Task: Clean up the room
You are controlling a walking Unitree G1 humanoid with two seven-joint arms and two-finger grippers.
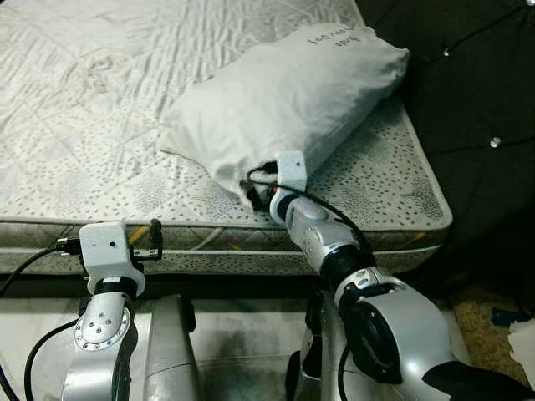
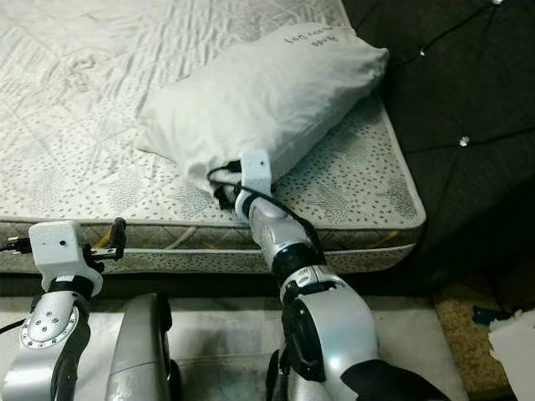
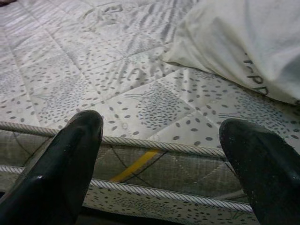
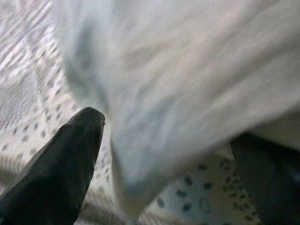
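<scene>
White cotton pillow [image 1: 288, 100] lies on the bare quilted mattress [image 1: 92, 117] in my left eye view, right of centre, its long axis running from the lower centre of the frame up to the upper right, the end with handwriting pointing at the dark tufted headboard [image 1: 476, 109]. My right claw [image 1: 261, 194] reaches the pillow's lower corner at frame centre. My left claw [image 1: 155, 237] hangs at lower left, just before the mattress edge.

My right eye view gives the same layout, with tan carpet [image 2: 460, 322] at lower right.

From my left wrist, my claw stands wide, black fingers [image 3: 61, 168] apart and holding nothing, the mattress piping between them and the pillow at upper right.

From my right wrist, blurred, my fingers [image 4: 61, 164] straddle the pillow's corner fabric; I cannot tell whether they pinch it.
</scene>
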